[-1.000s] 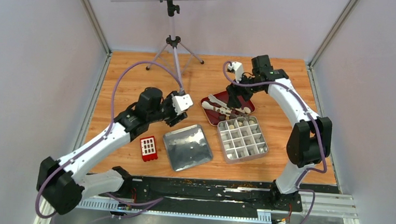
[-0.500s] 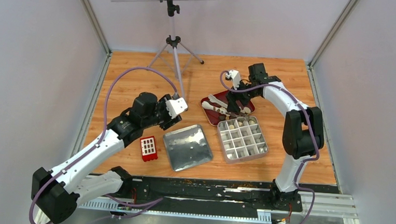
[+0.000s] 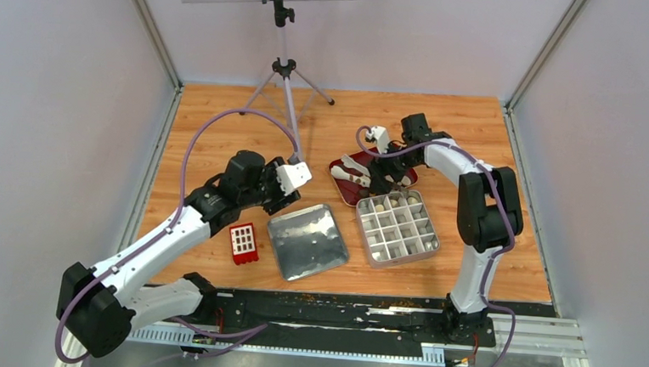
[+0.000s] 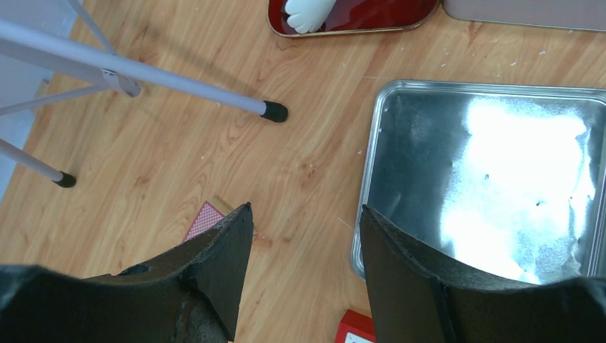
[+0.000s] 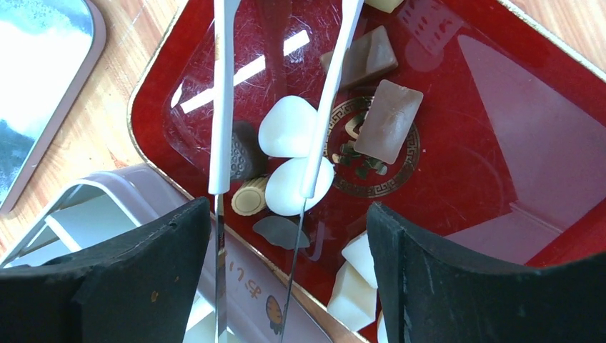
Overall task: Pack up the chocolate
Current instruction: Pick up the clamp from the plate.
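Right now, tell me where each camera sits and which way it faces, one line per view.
Top external: above and behind the bases, looking down on the table; left arm and right arm show whole.
Left wrist: on the left arm, facing down at the metal tray and tripod; its open jaws show.
Right wrist: on the right arm, facing down into the red tray of chocolate; its open jaws show.
Shared: both wrist views catch the red tray.

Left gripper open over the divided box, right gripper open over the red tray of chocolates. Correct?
Not quite: the left gripper is open over the wooden table beside the metal tray, as the left wrist view shows. The rest stands.
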{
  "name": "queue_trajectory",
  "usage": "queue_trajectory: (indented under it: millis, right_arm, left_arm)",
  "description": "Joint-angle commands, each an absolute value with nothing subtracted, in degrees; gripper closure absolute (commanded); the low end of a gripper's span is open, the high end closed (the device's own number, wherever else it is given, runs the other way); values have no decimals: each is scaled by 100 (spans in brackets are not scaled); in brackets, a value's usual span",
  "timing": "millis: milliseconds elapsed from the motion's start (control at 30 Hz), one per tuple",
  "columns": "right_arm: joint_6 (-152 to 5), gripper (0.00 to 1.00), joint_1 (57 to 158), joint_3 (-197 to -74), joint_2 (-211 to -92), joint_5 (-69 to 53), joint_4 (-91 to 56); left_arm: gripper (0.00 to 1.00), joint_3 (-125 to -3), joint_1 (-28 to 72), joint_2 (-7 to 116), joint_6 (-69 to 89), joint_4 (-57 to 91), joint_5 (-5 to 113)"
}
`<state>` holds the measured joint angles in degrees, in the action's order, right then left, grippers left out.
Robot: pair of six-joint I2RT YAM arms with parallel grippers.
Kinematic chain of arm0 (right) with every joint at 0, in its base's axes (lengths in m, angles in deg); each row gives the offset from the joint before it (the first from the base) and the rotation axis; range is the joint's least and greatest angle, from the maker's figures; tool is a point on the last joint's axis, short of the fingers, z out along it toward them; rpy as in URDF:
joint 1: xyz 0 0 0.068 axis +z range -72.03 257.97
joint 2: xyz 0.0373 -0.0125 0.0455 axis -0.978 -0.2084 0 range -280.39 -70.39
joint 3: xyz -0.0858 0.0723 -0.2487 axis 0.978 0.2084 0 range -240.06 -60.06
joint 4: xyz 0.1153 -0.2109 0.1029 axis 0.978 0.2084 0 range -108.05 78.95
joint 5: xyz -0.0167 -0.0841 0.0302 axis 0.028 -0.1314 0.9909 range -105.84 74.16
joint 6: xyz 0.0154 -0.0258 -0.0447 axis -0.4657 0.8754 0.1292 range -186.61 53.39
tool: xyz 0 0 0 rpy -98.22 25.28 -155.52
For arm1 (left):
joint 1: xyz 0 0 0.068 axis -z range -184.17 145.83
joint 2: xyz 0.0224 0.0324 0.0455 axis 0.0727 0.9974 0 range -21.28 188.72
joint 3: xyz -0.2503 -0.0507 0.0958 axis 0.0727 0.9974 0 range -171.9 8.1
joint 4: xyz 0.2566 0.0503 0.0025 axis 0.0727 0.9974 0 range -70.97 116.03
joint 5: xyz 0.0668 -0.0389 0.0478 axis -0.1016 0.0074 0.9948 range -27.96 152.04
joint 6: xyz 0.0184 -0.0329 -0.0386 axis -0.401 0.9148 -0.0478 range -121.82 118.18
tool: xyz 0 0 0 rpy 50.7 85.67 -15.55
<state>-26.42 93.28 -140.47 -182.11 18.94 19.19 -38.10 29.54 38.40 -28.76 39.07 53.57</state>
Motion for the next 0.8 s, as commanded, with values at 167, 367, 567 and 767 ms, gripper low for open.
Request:
queue_trajectory:
  millis: [167, 367, 567, 767]
  right_arm:
    - [-2584, 25, 9361, -14014, -18409, 2160, 1719]
    - [-2566, 50, 9361, -14169, -18325, 2122, 1885]
    - [-2845, 62, 9353, -14353, -17939, 2011, 2117]
    - [-3001, 67, 9326, -14955, -17405, 1624, 3261]
  left_arm:
    - [35, -4084, 2935, 3964, -2957, 3852, 5346]
    - [35, -4137, 2934, 4023, -2998, 3794, 5374]
    - [35, -4056, 2939, 4009, -3085, 3594, 5491]
    - [35, -4030, 2933, 3586, -3080, 3862, 5416]
